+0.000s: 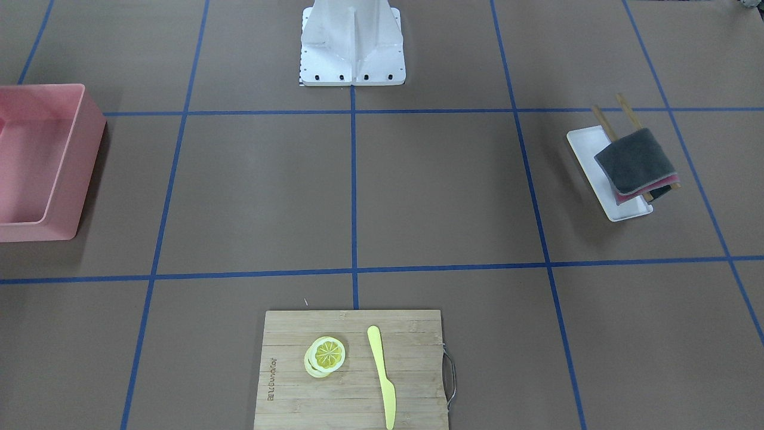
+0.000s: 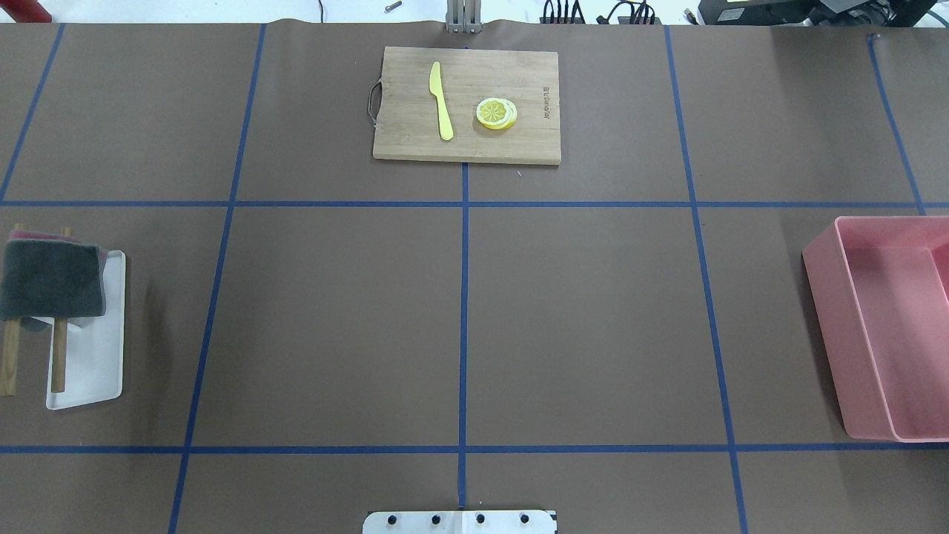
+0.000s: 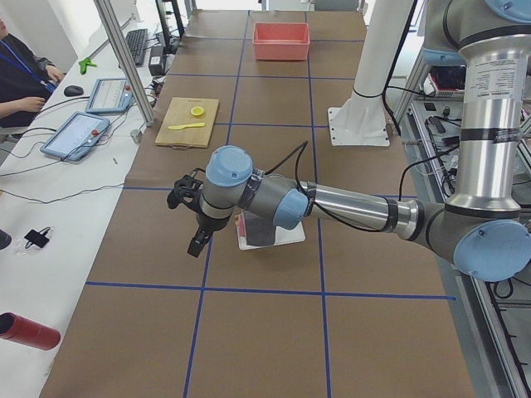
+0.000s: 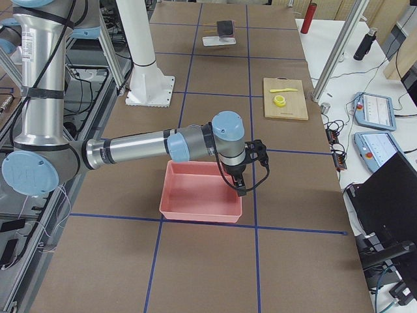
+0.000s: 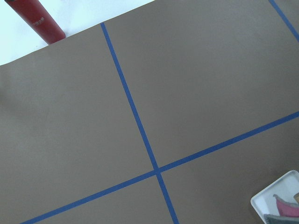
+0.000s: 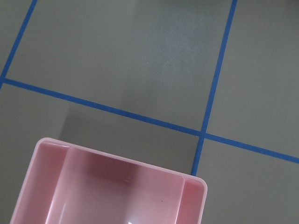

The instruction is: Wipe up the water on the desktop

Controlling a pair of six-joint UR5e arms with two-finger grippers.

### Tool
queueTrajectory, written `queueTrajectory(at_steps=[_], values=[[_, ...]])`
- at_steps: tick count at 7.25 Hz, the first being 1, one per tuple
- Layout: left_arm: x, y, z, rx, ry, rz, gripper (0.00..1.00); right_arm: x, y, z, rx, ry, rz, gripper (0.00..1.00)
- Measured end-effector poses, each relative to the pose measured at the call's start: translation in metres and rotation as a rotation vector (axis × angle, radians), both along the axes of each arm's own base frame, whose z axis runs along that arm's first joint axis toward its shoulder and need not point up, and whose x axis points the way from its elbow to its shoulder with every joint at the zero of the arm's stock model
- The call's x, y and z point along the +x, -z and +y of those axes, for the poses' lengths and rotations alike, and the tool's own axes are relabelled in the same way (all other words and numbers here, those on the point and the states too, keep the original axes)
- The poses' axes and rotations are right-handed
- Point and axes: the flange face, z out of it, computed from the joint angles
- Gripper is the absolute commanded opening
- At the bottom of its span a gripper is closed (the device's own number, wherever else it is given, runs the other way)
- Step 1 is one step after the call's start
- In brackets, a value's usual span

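Note:
The desktop [image 2: 593,319] is a matte brown surface with blue tape lines; I see no water on it. A dark grey cloth [image 2: 50,278] hangs over a pink one on two wooden rods above a white tray [image 2: 89,371] at my left; it also shows in the front view [image 1: 635,160]. My left gripper [image 3: 197,245] hangs above the desktop beside the tray and shows only in the exterior left view, so I cannot tell whether it is open. My right gripper [image 4: 241,189] hangs over the pink bin's edge, seen only in the exterior right view; I cannot tell its state.
A pink bin [image 2: 882,326] stands at my right. A bamboo cutting board [image 2: 467,144] with a yellow knife [image 2: 442,111] and lemon slices [image 2: 496,113] lies at the far middle. The white robot base [image 1: 352,42] is at the near edge. A red cylinder [image 5: 39,18] lies off the desktop's far edge, at the left.

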Motion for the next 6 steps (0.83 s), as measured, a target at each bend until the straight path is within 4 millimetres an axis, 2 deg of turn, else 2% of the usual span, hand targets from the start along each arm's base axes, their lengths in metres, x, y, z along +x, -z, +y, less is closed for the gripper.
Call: queueTrajectory(at_steps=[1, 3, 6], values=[[0.017, -0.003, 0.007, -0.056, 0.007, 0.072, 0.98, -0.006, 0.004, -0.001, -0.02, -0.02, -0.011, 1.0], [0.064, -0.01, 0.03, -0.168, 0.054, 0.195, 0.98, -0.02, 0.011, -0.001, -0.058, -0.047, -0.018, 1.0], [0.115, -0.027, 0.059, -0.219, 0.067, 0.205, 0.97, -0.023, 0.008, -0.001, -0.064, -0.061, 0.008, 1.0]])
